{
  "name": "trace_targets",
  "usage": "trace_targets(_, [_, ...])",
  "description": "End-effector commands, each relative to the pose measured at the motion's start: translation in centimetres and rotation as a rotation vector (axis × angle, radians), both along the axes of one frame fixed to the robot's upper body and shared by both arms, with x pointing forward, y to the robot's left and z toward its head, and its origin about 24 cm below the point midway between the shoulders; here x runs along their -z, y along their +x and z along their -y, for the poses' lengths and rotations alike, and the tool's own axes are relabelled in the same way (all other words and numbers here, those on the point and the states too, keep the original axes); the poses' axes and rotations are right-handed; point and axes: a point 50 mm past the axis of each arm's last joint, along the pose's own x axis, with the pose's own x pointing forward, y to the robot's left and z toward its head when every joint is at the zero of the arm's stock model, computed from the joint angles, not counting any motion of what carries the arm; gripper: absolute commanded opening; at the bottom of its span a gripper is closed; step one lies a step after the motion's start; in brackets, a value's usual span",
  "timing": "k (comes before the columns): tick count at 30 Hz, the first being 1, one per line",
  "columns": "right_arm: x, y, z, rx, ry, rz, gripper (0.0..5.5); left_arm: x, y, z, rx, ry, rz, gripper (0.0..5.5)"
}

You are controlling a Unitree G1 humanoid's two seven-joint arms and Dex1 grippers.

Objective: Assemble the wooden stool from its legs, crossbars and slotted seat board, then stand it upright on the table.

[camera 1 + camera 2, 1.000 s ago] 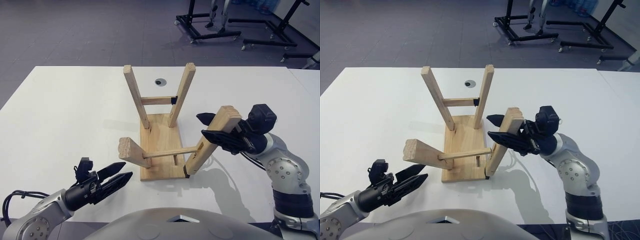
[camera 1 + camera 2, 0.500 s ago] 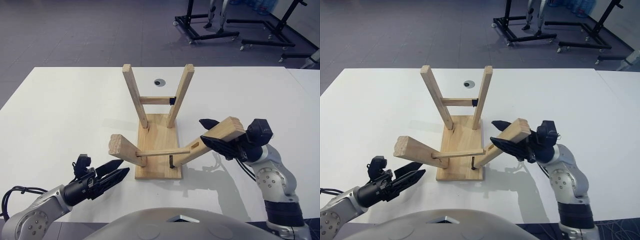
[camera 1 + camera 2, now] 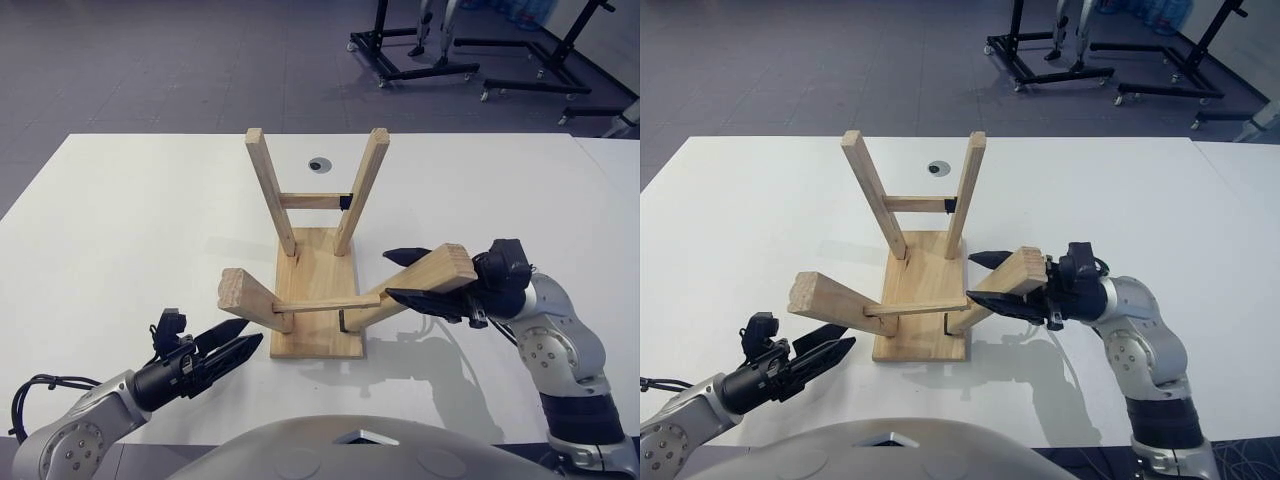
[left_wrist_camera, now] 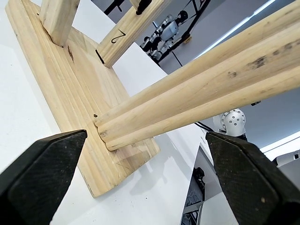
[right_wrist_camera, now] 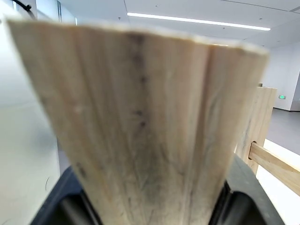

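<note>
Fingers, head view: right gripper (image 3: pixel 408 275) is clamped on the upper end of the held leg (image 3: pixel 425 283). Left gripper (image 3: pixel 251 333) is spread wide with nothing in it, low over the table (image 3: pixel 120 220), just beside the near-left leg (image 3: pixel 245 297).
Stool, head view: seat board (image 3: pixel 318 262) lies flat on the table. Far legs (image 3: pixel 272 205) stand upright in it with the far crossbar (image 3: pixel 312 201) between them. The near pair leans hard toward you, the near crossbar (image 3: pixel 325 303) not yet in the held leg, feet at the board's near end.
Left wrist view: fingers (image 4: pixel 42 173) are wide apart, framing the seat board (image 4: pixel 56 93) edge. Near-pair wood meets it; you can't tell if it sits in a slot.
Right wrist view: the held leg (image 5: pixel 136 117) end is packed between the fingers (image 5: pixel 70 204), with the far crossbar (image 5: pixel 274 163) beyond.
Risk: you're levering one tilted leg of the pair. The feet could skip out, the near crossbar could pull from its joint, or the board could slide and tip the far legs.
Cause: uneven push with the near-left leg unsupported.
</note>
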Motion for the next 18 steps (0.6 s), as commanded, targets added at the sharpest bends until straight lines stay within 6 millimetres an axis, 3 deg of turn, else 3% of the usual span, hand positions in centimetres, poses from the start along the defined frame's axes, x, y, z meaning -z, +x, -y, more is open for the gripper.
trace_targets(1, [1.4, -0.2, 0.4, 0.022, -0.087, -0.024, 2.04, 0.1, 0.1, 0.0, -0.006, 0.019, -0.006, 4.65])
trace_targets(18, [0.2, 0.6, -1.1, -0.029, -0.072, 0.048, 2.04, 0.5, 0.6, 0.3, 0.019, 0.032, 0.000, 4.65])
